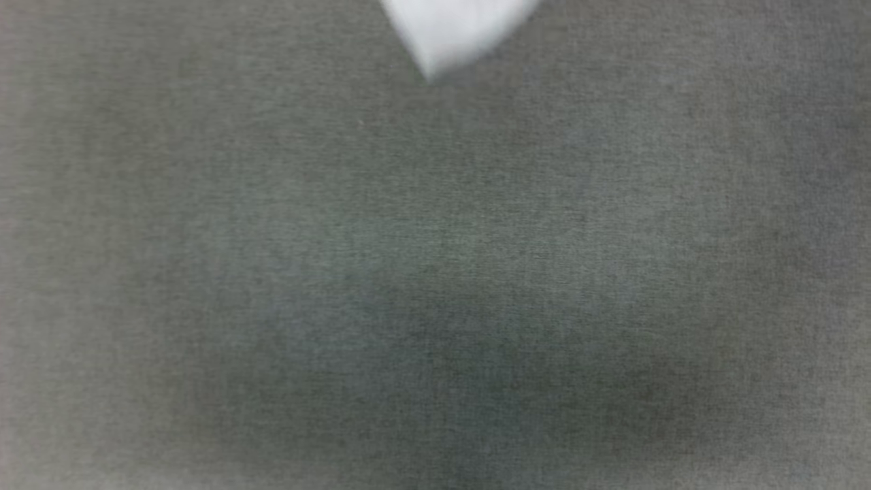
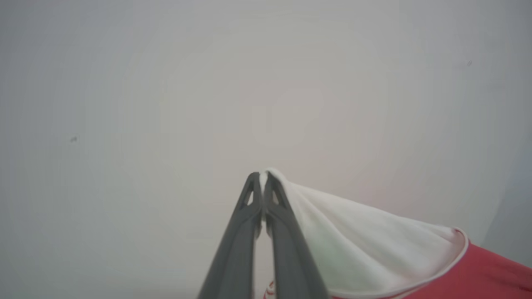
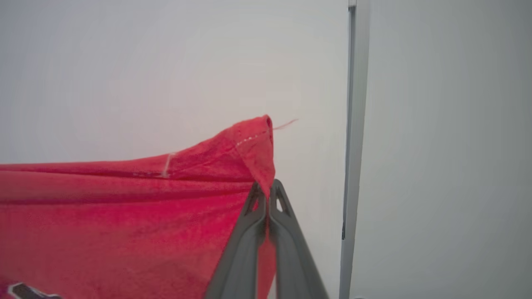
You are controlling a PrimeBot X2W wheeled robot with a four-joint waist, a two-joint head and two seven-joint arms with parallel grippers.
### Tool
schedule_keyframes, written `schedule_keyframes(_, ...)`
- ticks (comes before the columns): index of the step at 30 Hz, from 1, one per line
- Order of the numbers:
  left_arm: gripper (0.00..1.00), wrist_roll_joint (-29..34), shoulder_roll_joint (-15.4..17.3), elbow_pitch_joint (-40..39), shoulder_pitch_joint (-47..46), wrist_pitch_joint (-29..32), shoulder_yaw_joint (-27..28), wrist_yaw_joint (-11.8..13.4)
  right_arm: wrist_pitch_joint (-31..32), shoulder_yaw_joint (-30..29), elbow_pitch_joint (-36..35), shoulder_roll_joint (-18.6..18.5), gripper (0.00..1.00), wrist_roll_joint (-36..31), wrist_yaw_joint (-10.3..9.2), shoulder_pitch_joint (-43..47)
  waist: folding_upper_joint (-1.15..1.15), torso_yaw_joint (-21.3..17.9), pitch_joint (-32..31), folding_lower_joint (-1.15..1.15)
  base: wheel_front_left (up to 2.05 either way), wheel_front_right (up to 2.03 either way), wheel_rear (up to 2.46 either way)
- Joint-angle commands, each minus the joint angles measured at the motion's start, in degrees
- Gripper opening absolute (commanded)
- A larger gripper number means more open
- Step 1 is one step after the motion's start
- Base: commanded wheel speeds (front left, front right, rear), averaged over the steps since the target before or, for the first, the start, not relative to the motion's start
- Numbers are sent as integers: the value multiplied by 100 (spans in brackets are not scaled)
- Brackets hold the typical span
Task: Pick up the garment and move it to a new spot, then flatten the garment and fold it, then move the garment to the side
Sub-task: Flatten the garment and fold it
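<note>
The garment (image 2: 374, 249) extends right of the left hand (image 2: 262, 176) in its wrist view, left of the right hand (image 3: 266, 187) in its own.

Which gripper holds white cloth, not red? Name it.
The left gripper: it is shut on a white part of the garment, while the right gripper pinches a red hemmed corner.
</note>
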Motion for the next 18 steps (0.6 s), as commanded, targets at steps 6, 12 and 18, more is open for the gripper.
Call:
schedule_keyframes(6,0,-4,-87,602,-407,-193,297,-469,-270,109,488,61,0,-4,-22,-238,0,-86,37,0,0,0,0)
schedule_keyframes(12,0,-271,-335,857,460,-196,410,-855,-237,817,331,-62,0,473,-21,599,0,-9,-90,0,0,0,0)
schedule_keyframes(18,0,-970,-389,-123,2157,-31,240,-893,-174,1578,-449,-448,0,1371,-17,1944,0,33,-323,0,0,0,0)
